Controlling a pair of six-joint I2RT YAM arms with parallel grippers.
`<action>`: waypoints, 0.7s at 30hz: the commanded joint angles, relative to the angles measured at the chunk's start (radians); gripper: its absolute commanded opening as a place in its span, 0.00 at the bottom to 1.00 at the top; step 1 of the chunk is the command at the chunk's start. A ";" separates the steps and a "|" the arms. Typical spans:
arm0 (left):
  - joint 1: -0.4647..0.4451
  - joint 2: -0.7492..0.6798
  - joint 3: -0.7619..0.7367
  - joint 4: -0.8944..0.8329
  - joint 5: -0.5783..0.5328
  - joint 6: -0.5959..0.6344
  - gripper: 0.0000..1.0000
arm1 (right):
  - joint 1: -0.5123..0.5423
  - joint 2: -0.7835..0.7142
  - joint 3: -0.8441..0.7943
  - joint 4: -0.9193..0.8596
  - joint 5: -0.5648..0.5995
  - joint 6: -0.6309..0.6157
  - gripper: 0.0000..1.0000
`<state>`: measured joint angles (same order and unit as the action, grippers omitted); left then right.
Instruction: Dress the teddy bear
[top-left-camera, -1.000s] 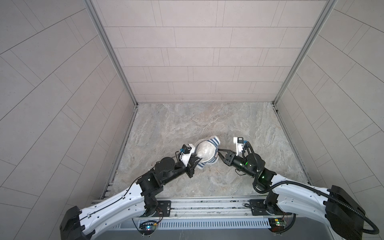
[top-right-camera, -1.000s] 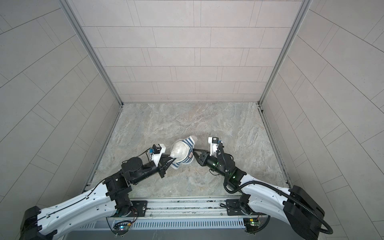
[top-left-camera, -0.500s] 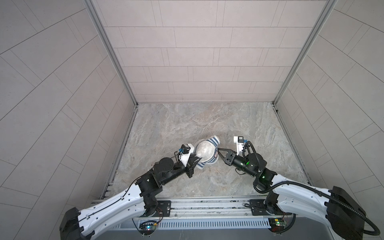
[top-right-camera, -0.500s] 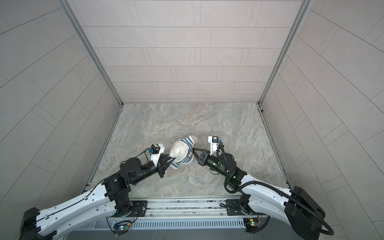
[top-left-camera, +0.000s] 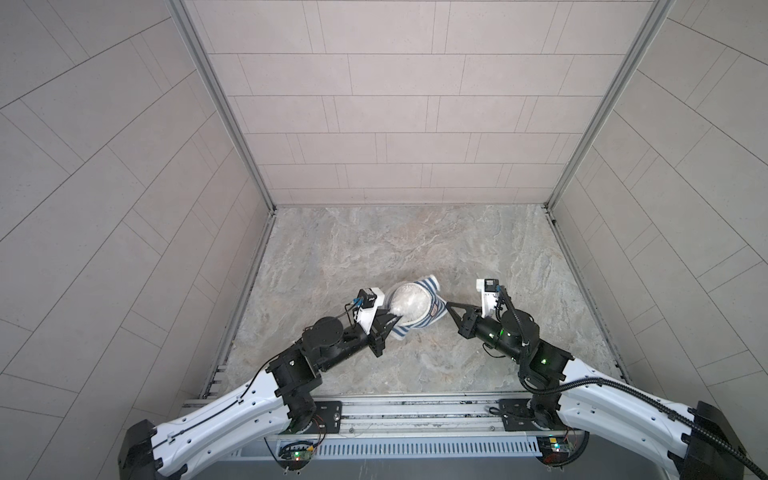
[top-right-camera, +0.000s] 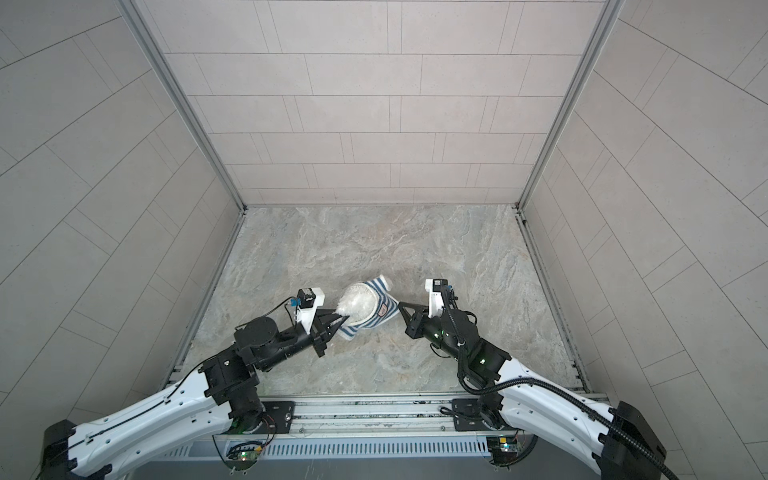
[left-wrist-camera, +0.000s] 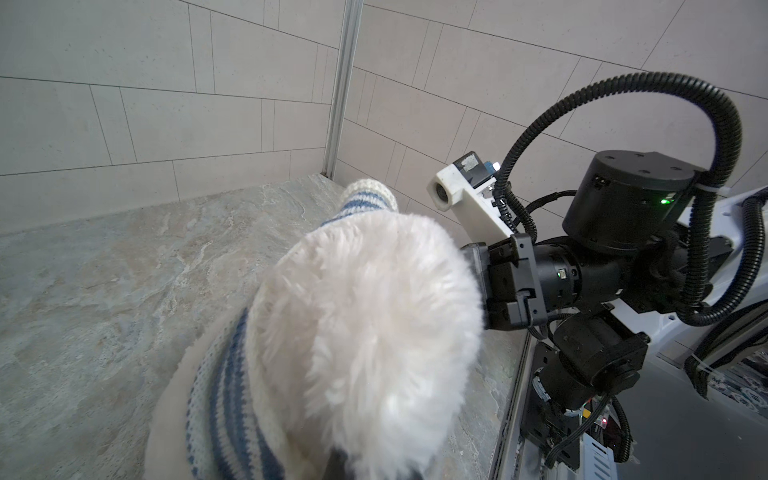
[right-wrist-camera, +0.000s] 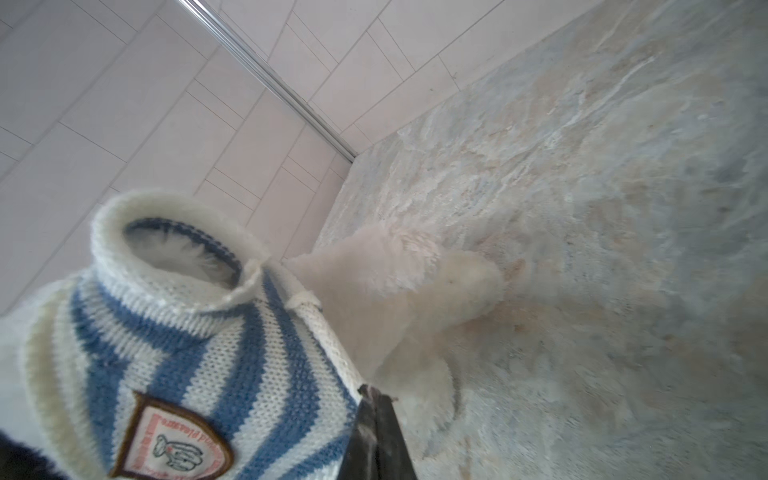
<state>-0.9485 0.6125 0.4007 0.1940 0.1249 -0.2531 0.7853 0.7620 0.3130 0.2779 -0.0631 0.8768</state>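
The right gripper (top-left-camera: 447, 306) is closed on the cream edge band of the blue-and-white striped knitted shirt (right-wrist-camera: 187, 345), just beside its shield-shaped chest badge (right-wrist-camera: 172, 444). The pinch takes only a thin rim of knit, so a hard pull could strip the band from the jaws, or stretch it without moving the garment. The left gripper (top-right-camera: 340, 321), on the opposite side, is closed too, its tips buried where fur meets hem, and I cannot tell which of the two it holds. If it has fur, pulling would drag the toy rather than the shirt. Between them lies the small fluffy white plush teddy bear (top-left-camera: 409, 301), near the front middle of the grey marbled tabletop (top-left-camera: 374, 245), its round head bulging out of the shirt's neck opening. One stubby limb (right-wrist-camera: 399, 282) lies outside the knit against the table, while a ribbed tube opening (right-wrist-camera: 178, 232) shows only fur inside. The likeliest fault is therefore a limb bunched under the fabric or missing its sleeve. With both arms pulling, the bear could also roll or pop free of the shirt.
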 joint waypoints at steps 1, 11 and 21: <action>0.005 0.002 0.005 0.092 0.045 -0.096 0.00 | -0.003 0.049 0.027 -0.168 0.106 -0.111 0.00; 0.005 -0.048 0.008 0.151 -0.028 -0.286 0.00 | -0.004 0.250 0.079 -0.202 0.207 -0.231 0.00; 0.005 -0.138 0.054 0.061 0.129 -0.150 0.00 | -0.004 0.417 0.072 -0.132 0.238 -0.229 0.00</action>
<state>-0.9474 0.5320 0.3702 0.1341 0.1722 -0.4492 0.7986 1.1316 0.4179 0.2592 0.0563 0.6582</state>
